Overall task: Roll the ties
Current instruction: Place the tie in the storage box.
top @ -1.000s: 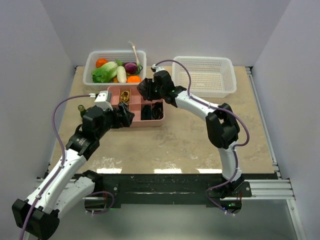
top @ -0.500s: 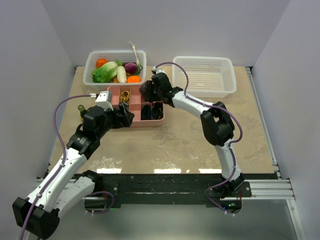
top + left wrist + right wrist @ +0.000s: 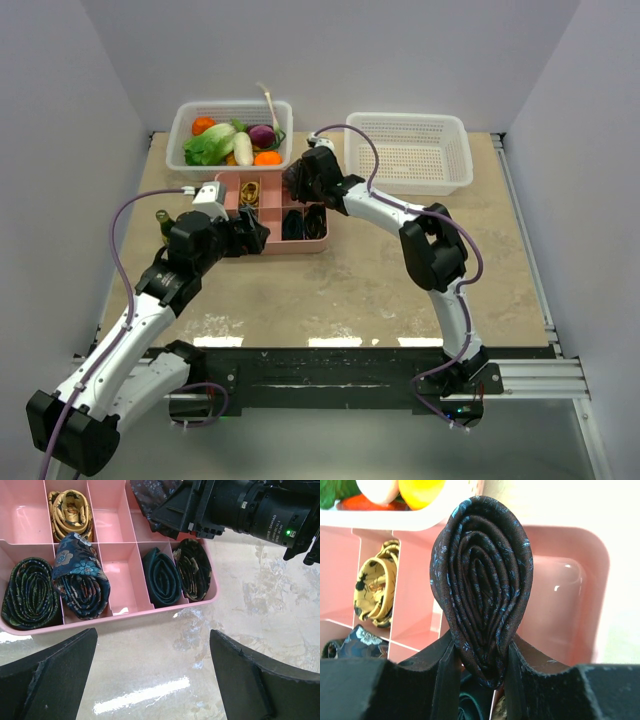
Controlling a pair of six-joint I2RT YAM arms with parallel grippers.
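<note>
My right gripper (image 3: 480, 665) is shut on a tightly coiled dark brown tie with blue flecks (image 3: 482, 587), held above the back right compartments of the pink divided box (image 3: 580, 595). From above, the right gripper (image 3: 300, 180) hangs over the box's far side. Several coiled ties lie in the compartments: a yellow one (image 3: 70, 512), a blue floral one (image 3: 80, 575), a dark green one (image 3: 27, 592), a teal one (image 3: 161, 577) and a brown patterned one (image 3: 194, 569). My left gripper (image 3: 152, 665) stands open over bare table just in front of the box (image 3: 115, 617).
A white basket (image 3: 180, 150) of vegetables stands behind the box at the back left. An empty white basket (image 3: 405, 185) sits at the back right. A small dark object (image 3: 160, 215) lies left of the box.
The right gripper has come down and shifted slightly right over the box with the coiled tie, and its elbow has swung left. The left arm has barely moved.
</note>
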